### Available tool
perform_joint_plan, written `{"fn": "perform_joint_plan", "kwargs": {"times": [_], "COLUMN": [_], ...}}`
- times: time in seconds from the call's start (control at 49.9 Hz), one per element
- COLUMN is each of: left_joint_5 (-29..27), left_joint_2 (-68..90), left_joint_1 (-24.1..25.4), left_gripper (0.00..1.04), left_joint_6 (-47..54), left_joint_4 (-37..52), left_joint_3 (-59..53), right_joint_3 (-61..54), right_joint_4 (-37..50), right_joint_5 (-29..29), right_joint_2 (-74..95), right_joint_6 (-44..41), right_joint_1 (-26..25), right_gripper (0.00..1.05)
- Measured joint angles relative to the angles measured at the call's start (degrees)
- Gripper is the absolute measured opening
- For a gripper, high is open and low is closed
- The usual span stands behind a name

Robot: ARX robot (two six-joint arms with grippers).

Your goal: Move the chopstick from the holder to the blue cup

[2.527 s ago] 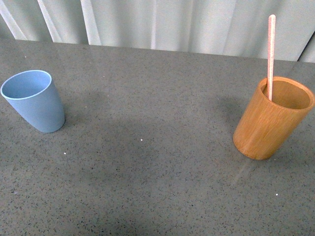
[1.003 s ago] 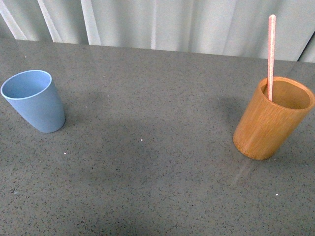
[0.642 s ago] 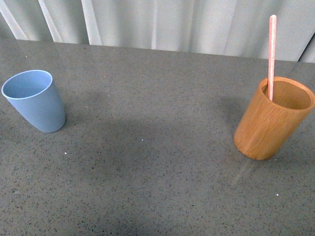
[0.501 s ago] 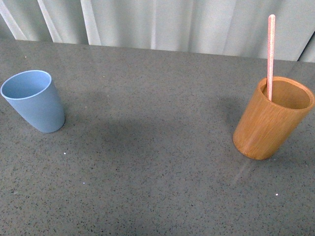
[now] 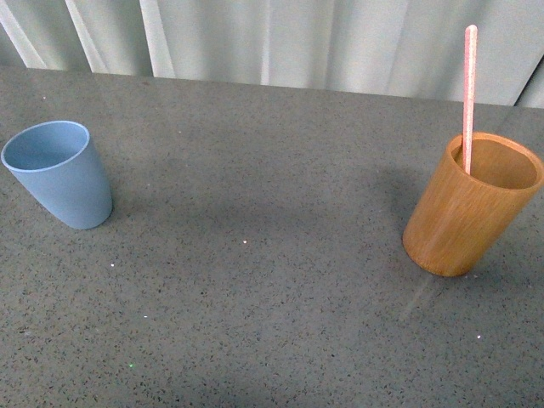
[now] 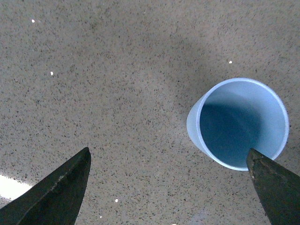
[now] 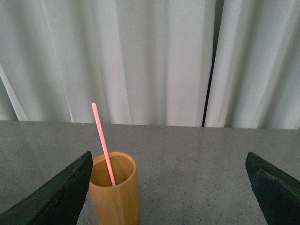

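We see the chopstick standing in the holder on the table, well apart from the blue cup; the left gripper and right gripper each show 2 fingers spread wide, gripping nothing

— How is the front view lit?
— Soft, even light is seen. The curtain is rendered bright, a broad faint shadow is spread over the middle of the table, and a pale streak is reflected on the near side of the holder.
— Is distortion noted?
— The holder and the blue cup are shown leaning outward at right and left. Fingers of the left gripper and of the right gripper are reduced to dark silhouettes, and a burnt-out glare patch is caught beside one left finger.
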Motion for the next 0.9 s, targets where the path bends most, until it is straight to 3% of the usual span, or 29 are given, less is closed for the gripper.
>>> {"fn": "perform_joint_plan", "kwargs": {"times": [0.501,0.722,0.782,0.902], "left_joint_5": [-2.1,-3.3,-0.2,0.0], "left_joint_2": [6.0,1.0,-2.1,-2.8], "left_joint_1": [-5.1,-4.9,-4.1,-3.1], "left_gripper": [0.98,0.98,0.98,0.98], "left_joint_6": [-2.6,-0.7,-1.2,-1.3], "left_joint_4": [2.6,11.0,9.5,8.8], "left_joint_3": [0.8,-2.8,-4.0,-4.7], "right_joint_3": [0.0,0.0,0.0,0.0], "right_joint_4": [0.0,0.0,0.0,0.0], "right_joint_5": [0.0,0.0,0.0,0.0], "right_joint_2": [0.0,0.0,0.0,0.0], "right_joint_6": [0.0,0.0,0.0,0.0], "right_joint_1": [0.0,0.0,0.0,0.0], "right_gripper": [0.95,0.95,0.95,0.95]}}
